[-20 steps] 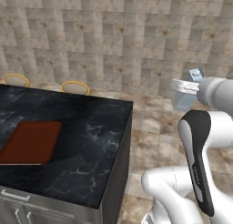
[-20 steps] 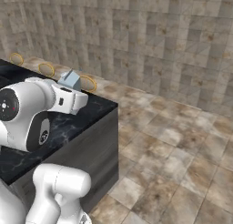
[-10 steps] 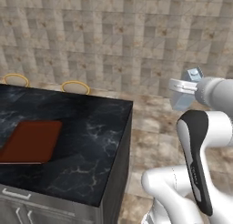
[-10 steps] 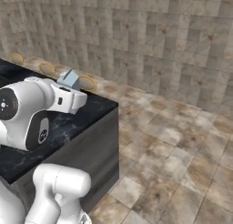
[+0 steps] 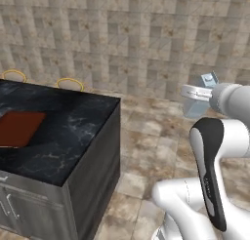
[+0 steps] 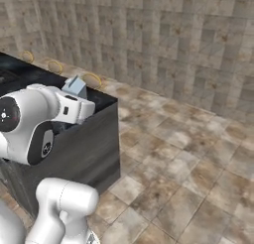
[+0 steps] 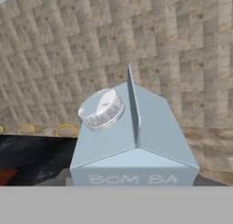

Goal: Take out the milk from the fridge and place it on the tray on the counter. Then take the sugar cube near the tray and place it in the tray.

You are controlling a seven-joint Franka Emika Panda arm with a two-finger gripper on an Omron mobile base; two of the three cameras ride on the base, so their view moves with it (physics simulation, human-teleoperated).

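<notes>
Tiled stone wall (image 5: 122,34) and tiled floor (image 6: 198,153) take up most of every view, same as half a second and a second ago; the framing has clearly shifted.

The counter (image 5: 63,131), black marble with faint white veins, sits left in the left base view with its corner toward the floor; in the right base view its dark side (image 6: 84,149) shows behind the arm. Counter position shifted left from the earlier frames.

The tray (image 5: 19,128), flat reddish brown, lies on the counter top at the far left edge of the left base view, further left than before. A sliver of it shows at the lower left of the hand view (image 7: 7,176).

Yellow rings (image 5: 70,84) sit at the counter's back edge, shifted left and up in the left base view.

The gripper (image 5: 195,95) is off the counter's end, over the floor, well apart from the tray. It is closed on the milk (image 5: 197,105), the pale blue carton held up in the air; grip looks the same as earlier, carton barely moved. The hand view shows the milk's gabled top (image 7: 136,141) close up with a white round cap (image 7: 101,110) on the left slope. In the right base view the carton's top (image 6: 75,87) pokes above the wrist.
</notes>
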